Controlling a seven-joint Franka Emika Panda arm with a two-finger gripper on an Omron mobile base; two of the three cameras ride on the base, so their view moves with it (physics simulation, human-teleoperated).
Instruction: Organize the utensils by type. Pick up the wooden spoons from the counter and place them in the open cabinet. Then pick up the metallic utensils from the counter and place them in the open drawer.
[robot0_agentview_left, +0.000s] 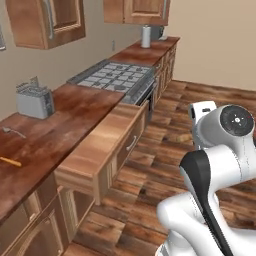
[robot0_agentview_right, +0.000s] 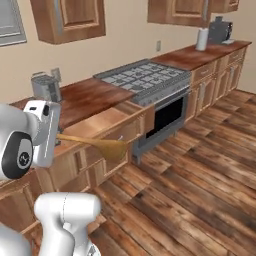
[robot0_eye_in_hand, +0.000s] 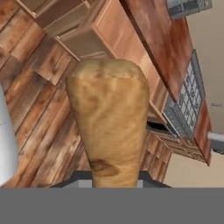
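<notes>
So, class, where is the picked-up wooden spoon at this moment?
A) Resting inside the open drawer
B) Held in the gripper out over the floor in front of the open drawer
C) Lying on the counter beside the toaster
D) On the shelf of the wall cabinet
B: the wooden spoon sticks out from the gripper over the floor, in front of the open drawer, while another wooden spoon lies on the counter.

The wooden spoon (robot0_agentview_right: 95, 143), light tan with a broad bowl and long straight handle, is held roughly level in the air in front of the open drawer (robot0_agentview_left: 102, 150), bowl outward over the floor. Another wooden spoon, its slim orange handle in view, lies flat on the dark reddish-brown counter (robot0_agentview_left: 75, 107), left of the drawer.
</notes>
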